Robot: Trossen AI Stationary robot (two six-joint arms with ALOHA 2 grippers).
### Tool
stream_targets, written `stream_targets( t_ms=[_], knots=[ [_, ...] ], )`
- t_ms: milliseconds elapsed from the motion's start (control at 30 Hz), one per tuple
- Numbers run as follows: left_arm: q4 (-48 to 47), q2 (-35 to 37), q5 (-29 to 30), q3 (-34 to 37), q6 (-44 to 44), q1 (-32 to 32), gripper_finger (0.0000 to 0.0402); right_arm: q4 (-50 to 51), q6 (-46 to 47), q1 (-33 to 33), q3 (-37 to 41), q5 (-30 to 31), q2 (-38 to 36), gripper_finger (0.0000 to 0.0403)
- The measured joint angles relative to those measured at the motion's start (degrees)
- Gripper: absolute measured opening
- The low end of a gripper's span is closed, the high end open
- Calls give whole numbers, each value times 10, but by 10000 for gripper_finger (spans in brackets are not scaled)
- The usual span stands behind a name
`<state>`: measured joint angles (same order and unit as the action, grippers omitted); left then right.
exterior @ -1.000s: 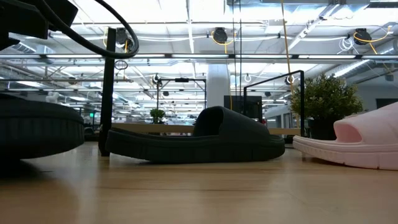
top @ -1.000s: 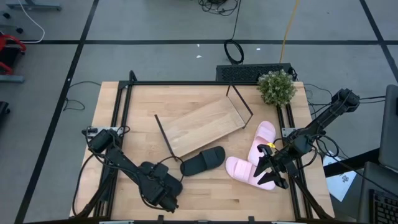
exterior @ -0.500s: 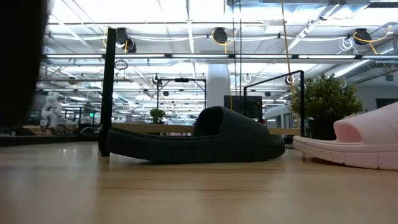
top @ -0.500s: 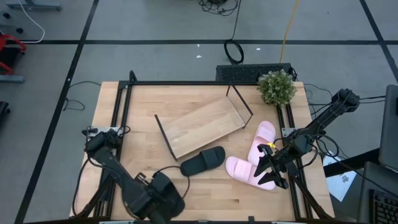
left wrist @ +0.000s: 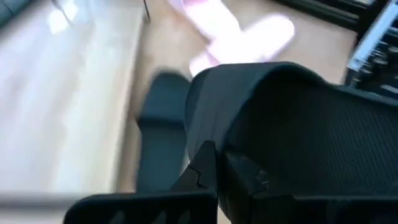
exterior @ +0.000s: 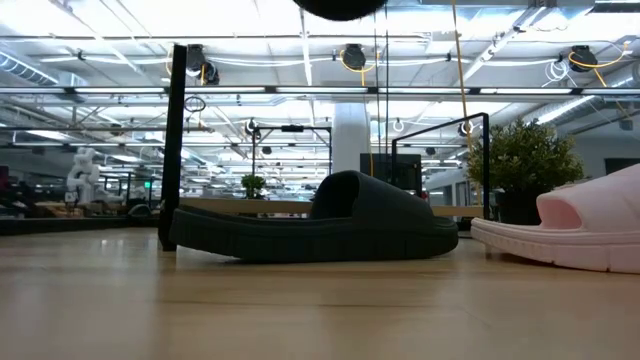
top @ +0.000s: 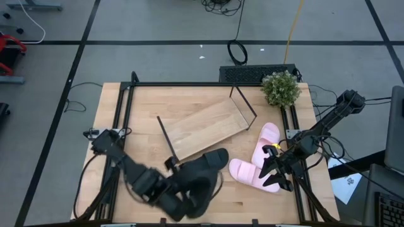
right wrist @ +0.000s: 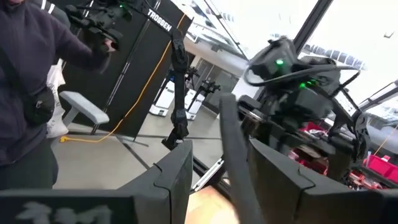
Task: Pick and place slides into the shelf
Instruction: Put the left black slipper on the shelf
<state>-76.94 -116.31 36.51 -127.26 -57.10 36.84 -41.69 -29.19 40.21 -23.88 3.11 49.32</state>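
black slide [top: 196,183] clenched in left tool [top: 180,202], above another black slide [top: 213,159]

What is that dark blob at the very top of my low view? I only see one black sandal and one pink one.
Observer: It is the left gripper holding a second black sandal in the air, above the table's front edge.
Operator: Is there another pink one?
Observer: Yes. The second pink sandal lies nearer the plant, touching the first pink sandal. The right gripper waits over them.
Operator: Is anything on the shelf?
Observer: No. From above, the shelf has a bare board and sits slanted on the table.
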Motion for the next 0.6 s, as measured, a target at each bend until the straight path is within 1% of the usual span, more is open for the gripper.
stream_targets(
  t_ms=[133, 233, 333, 400, 433, 467, 600],
  knots=[
    [3, 0, 9, -19, 104, -57, 0, -1, -1, 0, 0, 1, 0, 144],
    [-14, 0, 31, -32, 157, -100, 0, -1, -1, 0, 0, 2, 0, 144],
    [-74, 0, 71, -39, 165, -137, 0, -1, -1, 0, 0, 3, 0, 144],
    [-128, 0, 96, -40, 141, -158, 0, -1, -2, 0, 0, 4, 0, 144],
    [-138, 0, 103, -37, 126, -168, 0, -1, -2, 0, 0, 13, 0, 144],
    [-130, 1, 103, -27, 129, -177, 0, 0, -2, 0, 0, 26, 0, 144],
    [-128, -6, 109, -4, 137, -201, 0, 9, -6, 0, 0, 121, 0, 144]
  ],
)
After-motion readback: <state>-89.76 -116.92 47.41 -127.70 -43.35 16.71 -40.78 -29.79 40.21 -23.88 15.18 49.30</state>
